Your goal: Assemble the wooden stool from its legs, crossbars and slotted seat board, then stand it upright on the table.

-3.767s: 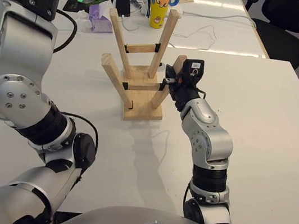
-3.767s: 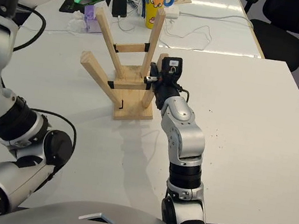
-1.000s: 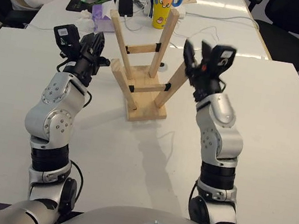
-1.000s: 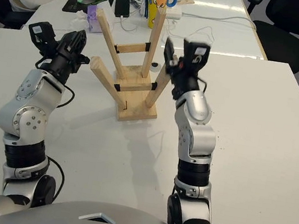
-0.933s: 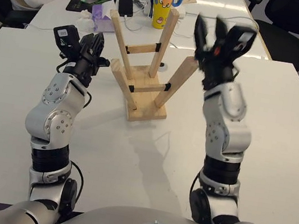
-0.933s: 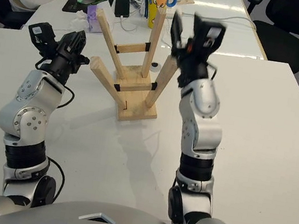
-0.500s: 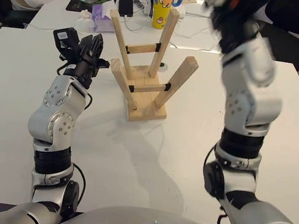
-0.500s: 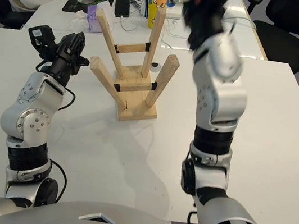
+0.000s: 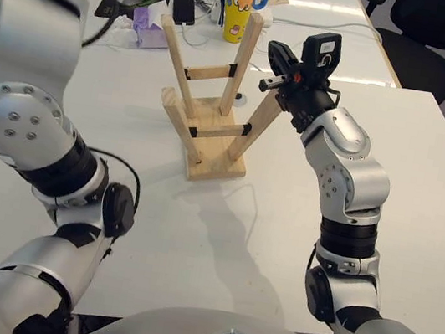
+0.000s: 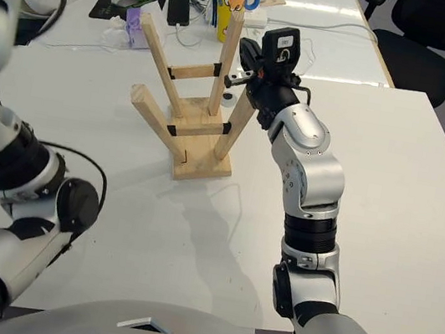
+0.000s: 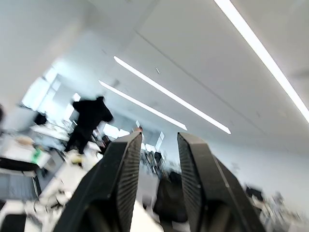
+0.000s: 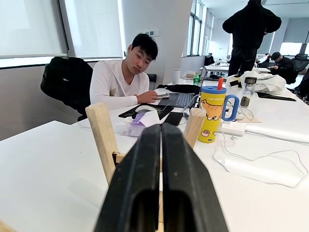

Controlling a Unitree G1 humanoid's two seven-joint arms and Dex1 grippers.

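Seating the splayed leg (image 9: 254, 130) of the upturned pale wooden stool (image 9: 214, 164) likely wants gentle pushing: right gripper (image 9: 273, 72) is pressed together, left gripper (image 11: 159, 169) spread.

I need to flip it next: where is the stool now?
In the head views, the stool rests seat-down on the white table, left of the right gripper and near the yellow mug.

wooden stool (image 9: 212, 127) is sitting upside down, upper centre of frame | seat board (image 9: 216, 162) lying flat | legs (image 9: 245, 52) pointing up, splayed | crossbars (image 9: 210, 72) joining them
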